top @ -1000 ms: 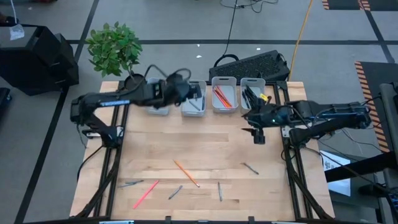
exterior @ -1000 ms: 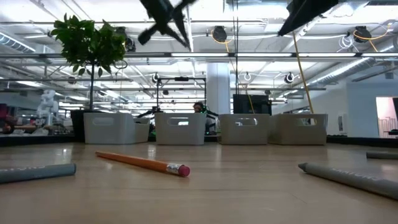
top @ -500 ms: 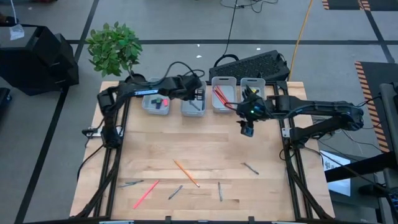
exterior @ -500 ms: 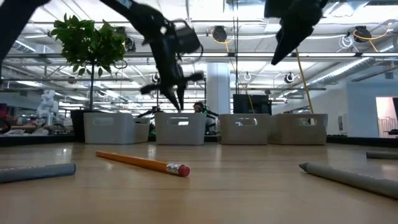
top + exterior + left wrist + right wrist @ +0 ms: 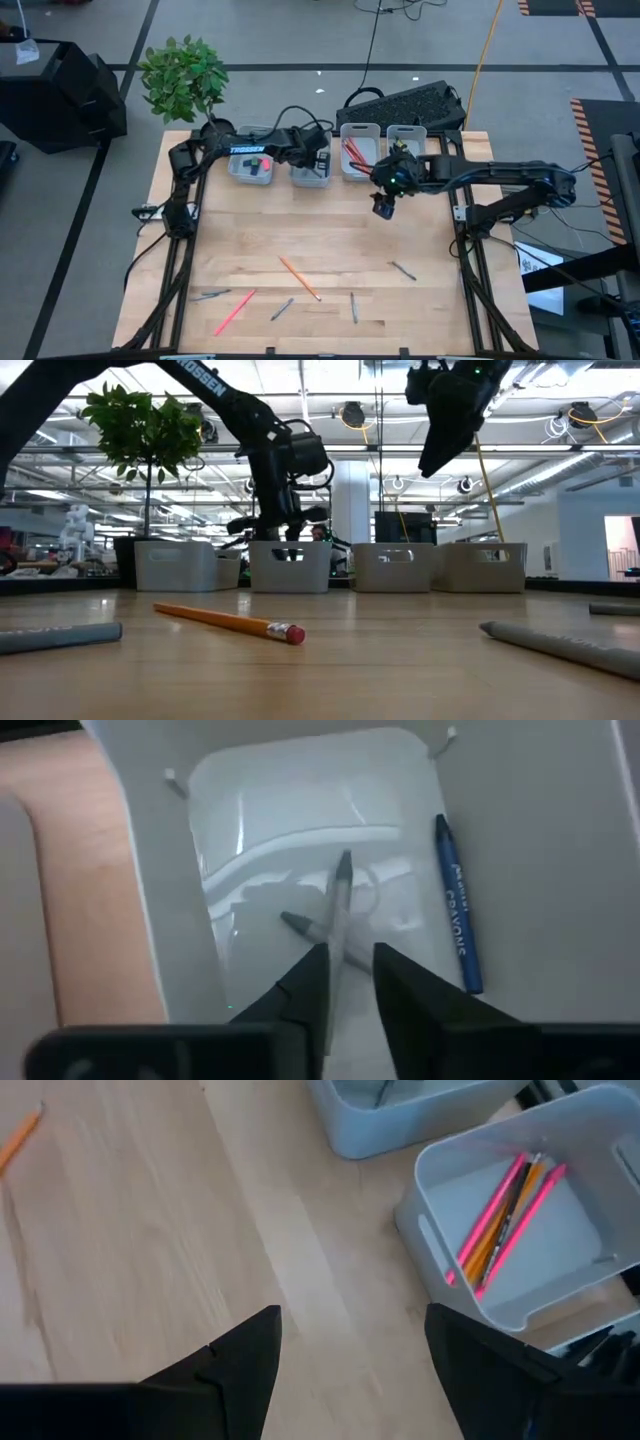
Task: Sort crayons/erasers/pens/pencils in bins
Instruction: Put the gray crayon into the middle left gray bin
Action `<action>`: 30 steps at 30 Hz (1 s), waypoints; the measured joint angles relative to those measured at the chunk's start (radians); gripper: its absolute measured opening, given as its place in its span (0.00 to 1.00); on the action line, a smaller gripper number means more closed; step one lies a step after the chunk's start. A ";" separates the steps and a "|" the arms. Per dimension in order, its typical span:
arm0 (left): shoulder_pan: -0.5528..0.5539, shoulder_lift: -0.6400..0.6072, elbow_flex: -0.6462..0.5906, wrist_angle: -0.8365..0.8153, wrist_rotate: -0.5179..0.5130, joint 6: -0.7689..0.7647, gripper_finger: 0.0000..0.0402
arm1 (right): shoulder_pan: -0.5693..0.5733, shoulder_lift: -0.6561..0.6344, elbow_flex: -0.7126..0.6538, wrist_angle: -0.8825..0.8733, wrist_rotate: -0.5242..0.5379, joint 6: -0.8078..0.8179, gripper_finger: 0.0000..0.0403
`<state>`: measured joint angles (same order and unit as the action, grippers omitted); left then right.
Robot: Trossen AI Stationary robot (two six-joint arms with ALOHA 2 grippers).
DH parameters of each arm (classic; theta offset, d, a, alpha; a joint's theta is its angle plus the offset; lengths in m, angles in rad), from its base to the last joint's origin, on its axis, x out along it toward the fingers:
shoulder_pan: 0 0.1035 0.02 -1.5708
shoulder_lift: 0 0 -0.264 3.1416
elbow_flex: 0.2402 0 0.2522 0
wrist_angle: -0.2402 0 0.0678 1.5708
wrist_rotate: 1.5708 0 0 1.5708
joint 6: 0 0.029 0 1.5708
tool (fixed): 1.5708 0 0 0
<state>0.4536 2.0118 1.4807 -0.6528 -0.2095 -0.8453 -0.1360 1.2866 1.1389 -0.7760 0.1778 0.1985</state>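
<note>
- The left end effector (image 5: 318,163) hangs over the second of four bins (image 5: 311,172) in a row, fingers parting around a grey crayon (image 5: 338,910) pointing down into it; a blue crayon (image 5: 456,915) and another grey one lie below.
- This looks like the drop step; the fingers are already parting.
- The right end effector (image 5: 385,205) hovers open and empty, just in front of the pencil bin (image 5: 360,152).
- An eraser (image 5: 255,165), red, sits in the first bin.
- Six sticks remain on the desk (image 5: 330,240), including an orange pencil (image 5: 299,278).
</note>
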 joint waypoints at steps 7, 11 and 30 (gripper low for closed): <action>0.015 -0.035 -0.001 -0.047 0.109 0.077 0.39 | 0.049 0.024 -0.019 0.001 -0.048 0.136 0.60; -0.015 -0.157 -0.001 -0.101 0.086 0.079 0.41 | 0.133 0.019 -0.066 -0.033 -0.023 0.266 0.60; -0.535 -0.632 0.000 -0.288 -0.239 0.066 0.40 | 0.539 0.194 -0.154 -0.140 -0.086 0.842 0.55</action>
<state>-0.0817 1.3802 1.4811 -0.9404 -0.4480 -0.7793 0.4030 1.4805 0.9852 -0.9162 0.0921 1.0409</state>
